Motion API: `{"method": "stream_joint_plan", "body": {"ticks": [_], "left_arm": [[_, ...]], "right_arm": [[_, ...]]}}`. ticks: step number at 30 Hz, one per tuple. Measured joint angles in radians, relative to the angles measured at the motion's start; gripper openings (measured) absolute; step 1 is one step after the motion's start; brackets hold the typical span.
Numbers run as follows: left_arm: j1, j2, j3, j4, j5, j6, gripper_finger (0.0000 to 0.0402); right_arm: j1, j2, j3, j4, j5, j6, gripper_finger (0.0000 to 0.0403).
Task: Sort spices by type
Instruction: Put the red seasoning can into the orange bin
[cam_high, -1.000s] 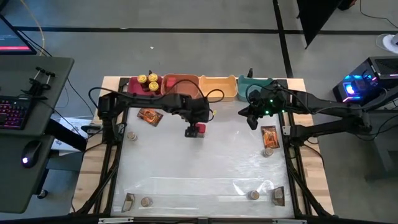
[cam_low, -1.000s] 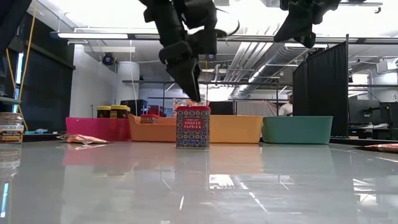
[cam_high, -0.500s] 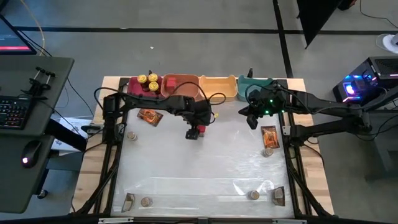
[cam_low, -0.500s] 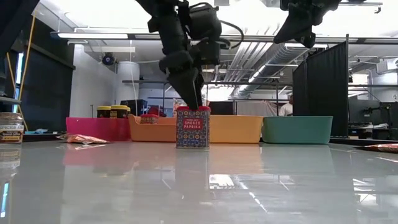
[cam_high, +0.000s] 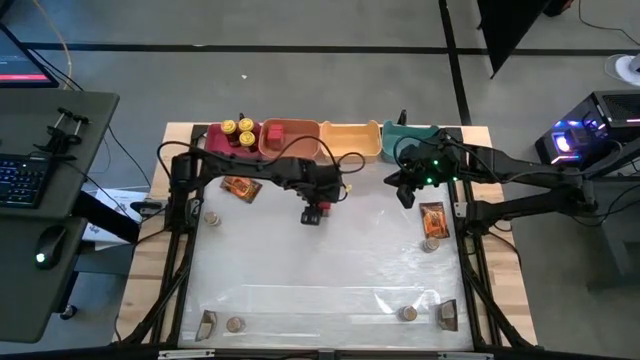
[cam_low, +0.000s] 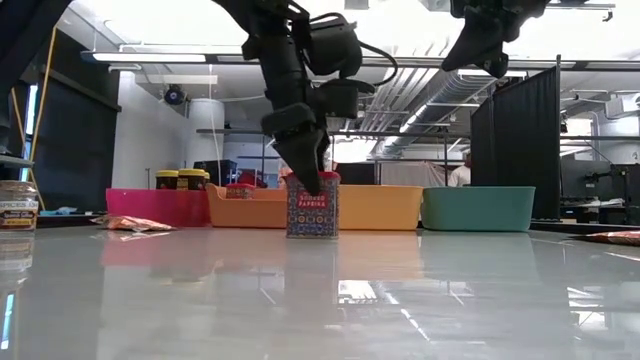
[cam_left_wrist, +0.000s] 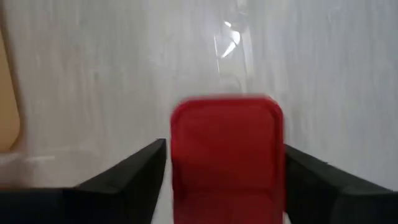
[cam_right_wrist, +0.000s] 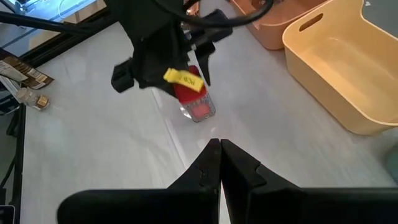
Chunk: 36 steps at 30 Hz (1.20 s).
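A small red box (cam_high: 316, 211) of spice stands upright on its base on the white table, in front of the bins; the low view shows its printed side (cam_low: 311, 210). My left gripper (cam_left_wrist: 225, 148) is over it, pointing steeply down. It is open, with one finger on each side of the red lid (cam_left_wrist: 227, 143). My right gripper (cam_right_wrist: 219, 147) hangs shut and high over the table's far right (cam_high: 405, 196), holding nothing. Yellow-lidded jars (cam_high: 240, 130) sit in the pink bin (cam_high: 213, 136). My left gripper comes at the red box from above, its fingers level with the lid's two opposite sides (cam_left_wrist: 177, 155). A thin strip of table shows between one finger (cam_left_wrist: 146, 168) and the box. Whether the other finger touches it, I cannot tell. The box stands upright on the table.
A salmon bin (cam_high: 300, 128), a yellow bin (cam_high: 350, 142) and a teal bin (cam_high: 408, 134) continue the row along the far edge. Foil packets (cam_high: 241, 187) (cam_high: 433, 217) and little jars (cam_high: 212, 218) (cam_high: 408, 313) lie scattered. The table's middle shows bare.
My left gripper has sunk onto the red box: its fingertips, which were just above the lid, now reach down past the lid's top on both sides. The box still stands where it was.
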Motion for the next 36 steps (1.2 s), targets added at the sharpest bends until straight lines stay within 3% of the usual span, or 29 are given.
{"method": "stream_joint_plan", "body": {"ticks": [3,8,15,21,24,28,36], "left_arm": [[0.018,-0.020,0.000,-0.048,-0.010,0.001,0.0179],[0.125,-0.130,-0.001,-0.088,-0.040,-0.059,0.0179],[0.413,-0.341,0.001,0.045,-0.078,-0.305,0.0179],[0.626,-0.297,0.001,-0.003,-0.020,-0.563,0.0179],[0.642,-0.241,0.000,-0.012,0.075,-0.616,0.0179],[0.618,-0.195,0.000,0.026,0.091,-0.660,0.0179],[0.609,-0.155,0.000,-0.041,-0.081,-0.741,0.0179]], "right_arm": [[0.000,0.000,0.000,-0.007,0.000,-0.001,0.0000],[-0.001,0.000,0.000,-0.010,0.000,-0.001,0.0000],[-0.002,0.000,0.000,-0.009,0.027,0.003,0.0000],[-0.002,0.000,0.000,-0.001,0.039,0.020,0.0000],[-0.002,0.003,0.000,-0.001,0.040,0.029,0.0000],[-0.002,0.008,0.000,-0.001,0.040,0.039,0.0000],[-0.002,0.013,0.000,0.001,0.052,0.052,0.0000]]}}
